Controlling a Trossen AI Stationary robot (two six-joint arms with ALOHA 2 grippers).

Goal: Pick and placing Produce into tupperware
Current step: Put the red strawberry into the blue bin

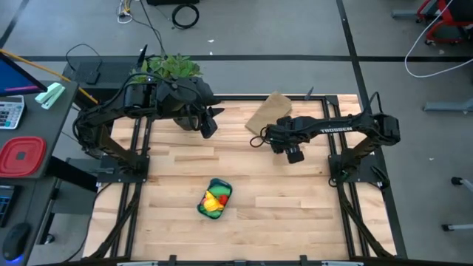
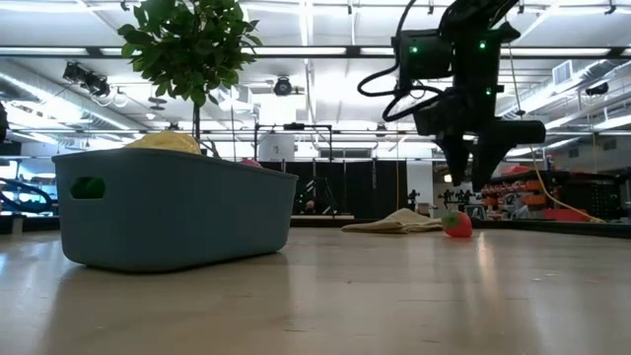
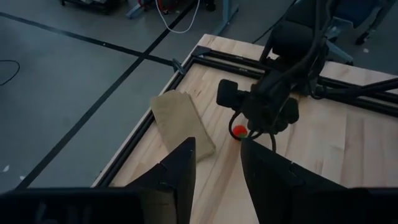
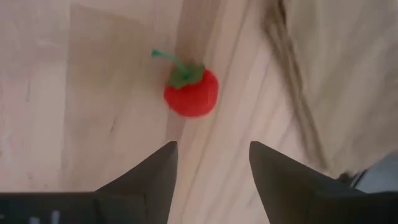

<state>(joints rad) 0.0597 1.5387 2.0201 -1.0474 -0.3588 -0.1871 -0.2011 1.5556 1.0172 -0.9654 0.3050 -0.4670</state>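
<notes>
The blue tupperware stands near the table's near middle with yellow, red and green produce inside; in the low view the tupperware fills the left foreground. A small red toy piece with a green stem lies on the wood beside the tan folded cloth; the low view shows the same red piece. My right gripper hovers open just above it, fingers pointing down, touching nothing. My left gripper is open and raised at the far left.
The potted leafy plant stands at the table's far-left edge, behind the left arm. A red square container sits on a side desk off the table's left. Bare wood lies between the red piece and the tub.
</notes>
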